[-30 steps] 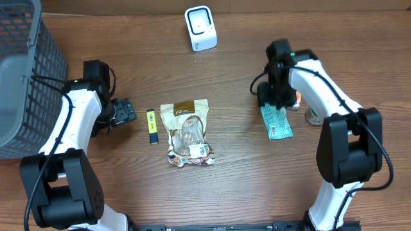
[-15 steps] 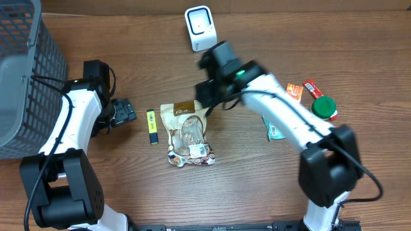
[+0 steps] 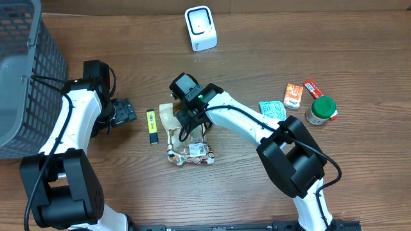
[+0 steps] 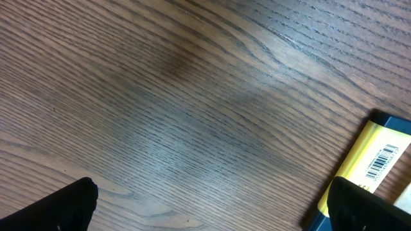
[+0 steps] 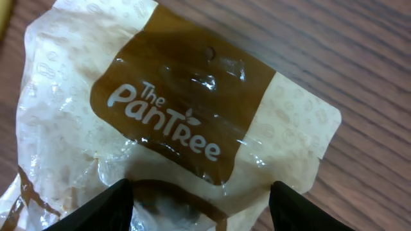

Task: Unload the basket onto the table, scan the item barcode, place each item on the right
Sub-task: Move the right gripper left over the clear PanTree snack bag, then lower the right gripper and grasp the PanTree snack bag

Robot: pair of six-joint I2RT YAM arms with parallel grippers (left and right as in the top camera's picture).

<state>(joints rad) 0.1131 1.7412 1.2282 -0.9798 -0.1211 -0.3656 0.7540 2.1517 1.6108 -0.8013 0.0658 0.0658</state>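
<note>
Nearest me, the snack bag (image 3: 187,142) lies flat on the table (image 3: 257,192), its white label (image 3: 198,151) at my end. My right jaws hang wide apart over its brown top edge, holding nothing. The film looks slick, so I judge a pinch could slip or fold the label out of sight. My left jaws stand wide and empty beside the yellow stick (image 3: 151,126). Farthest, the scanner (image 3: 200,27) sits well apart

We are swinging our right arm from the table's right side over to the middle. Our right gripper (image 5: 199,205) is now hovering above the top of the snack bag (image 3: 191,144), jaws apart, leaving the teal packet (image 3: 272,109) and green-lidded jar (image 3: 321,109) uncovered.
</note>
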